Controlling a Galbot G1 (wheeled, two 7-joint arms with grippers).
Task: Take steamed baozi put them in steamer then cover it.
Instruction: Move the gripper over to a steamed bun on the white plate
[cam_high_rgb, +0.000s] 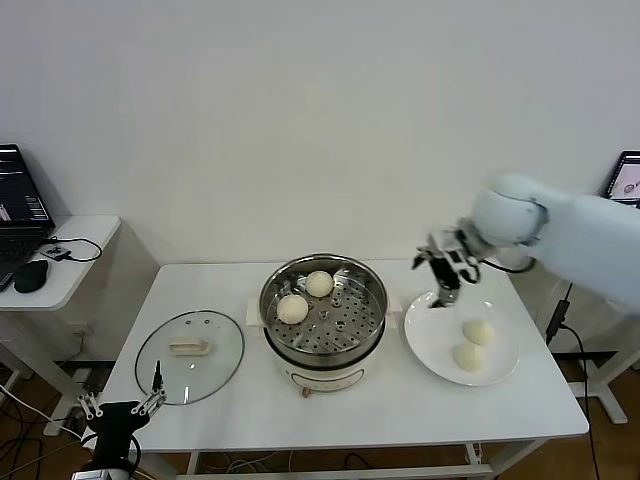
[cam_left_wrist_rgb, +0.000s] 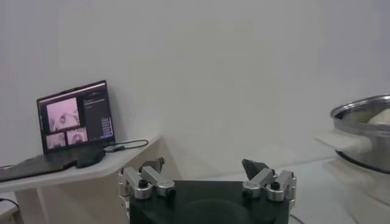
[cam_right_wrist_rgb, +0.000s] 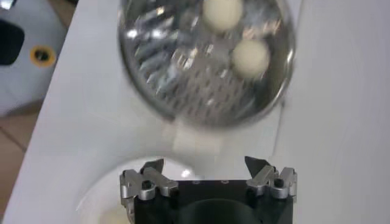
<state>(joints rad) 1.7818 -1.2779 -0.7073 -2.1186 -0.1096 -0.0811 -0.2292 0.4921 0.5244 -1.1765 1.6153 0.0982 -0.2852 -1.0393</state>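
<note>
- Your right claw (cam_high_rgb: 443, 283) hangs wide open, empty, above the white round plate (cam_high_rgb: 428, 340).
- Two cream-white round baozi (cam_high_rgb: 293, 309) sit in the shiny steel steamer (cam_high_rgb: 323, 355), beside the claw.
- Two baozi (cam_high_rgb: 479, 332) wait just below it; the clear glass lid (cam_high_rgb: 190, 356) lies on the bench beyond the steamer.
- Left claw (cam_high_rgb: 120, 405) idle, open.

White table (cam_high_rgb: 380, 410), plate (cam_high_rgb: 432, 340), side desk (cam_high_rgb: 75, 265), laptop (cam_left_wrist_rgb: 76, 119), mouse (cam_high_rgb: 31, 275)
</note>
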